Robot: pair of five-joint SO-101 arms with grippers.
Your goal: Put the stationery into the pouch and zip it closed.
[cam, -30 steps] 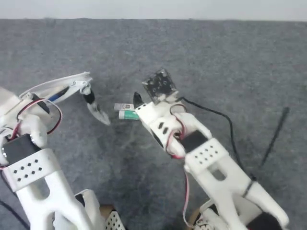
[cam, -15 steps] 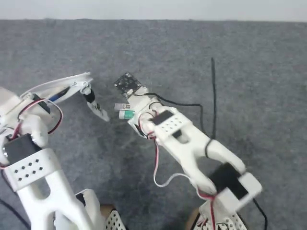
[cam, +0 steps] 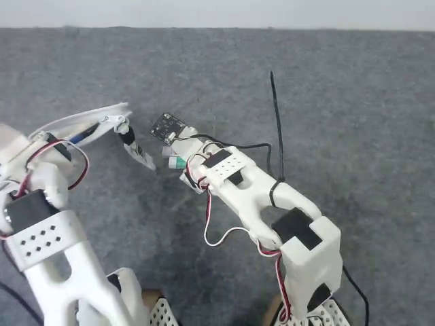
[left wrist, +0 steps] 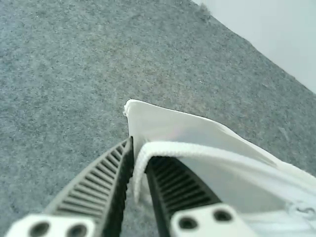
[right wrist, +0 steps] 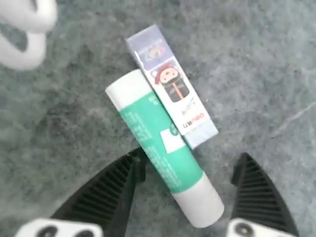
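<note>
A green and white glue stick (right wrist: 163,163) lies on the grey mat beside a small printed eraser box (right wrist: 170,86), the two touching along their sides. My right gripper (right wrist: 190,160) is open just above them, one finger on each side of the glue stick's white end. From above, the glue stick (cam: 178,163) and box (cam: 170,151) lie under that gripper (cam: 179,157). My left gripper (left wrist: 133,163) is shut on the rim of the white pouch (left wrist: 197,133). In the high view the pouch (cam: 81,122) hangs raised at the left, held by the left gripper (cam: 141,157), with something blue inside it.
Grey felt mat (cam: 340,81) covers the table, bare to the right and at the back. A black cable (cam: 275,129) stands up from the right arm. A white curved piece (right wrist: 24,34) shows close to the stationery.
The right arm has reached down and turned its wrist, bringing its open gripper down over the glue stick and box. The left arm and the pouch have not moved.
</note>
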